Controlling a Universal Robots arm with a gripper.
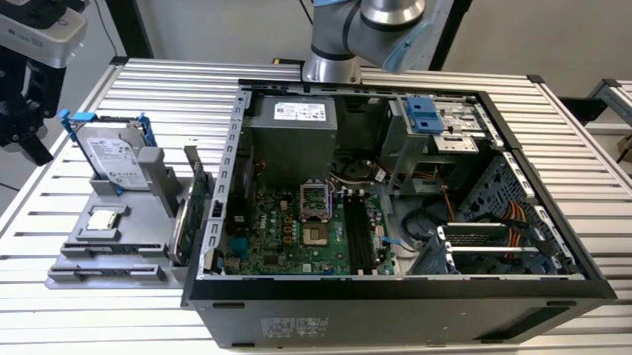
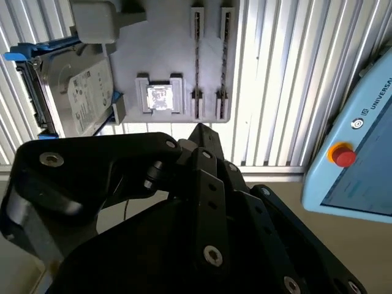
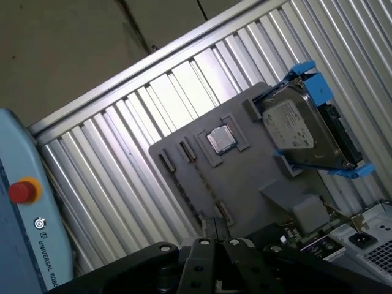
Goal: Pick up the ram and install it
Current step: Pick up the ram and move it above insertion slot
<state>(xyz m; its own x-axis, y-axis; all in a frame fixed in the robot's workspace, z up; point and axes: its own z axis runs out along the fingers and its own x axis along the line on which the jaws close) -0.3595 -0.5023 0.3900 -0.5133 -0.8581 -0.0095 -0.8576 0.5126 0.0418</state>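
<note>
Black end effector point(image 2: 199, 130) hangs above the grey holder point(image 2: 165, 43); it is clenched. Align it squarely with the narrow slots point(image 2: 196, 61) below it.

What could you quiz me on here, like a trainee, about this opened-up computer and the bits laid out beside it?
1. True or false: the computer case lies open, with its motherboard showing.
2. The frame around the hard drive is: A red, B blue, C yellow.
3. In the exterior view, on which side of the case does the grey holder lie?
Key: 1 true; 2 B; 3 the exterior view's left.
</note>
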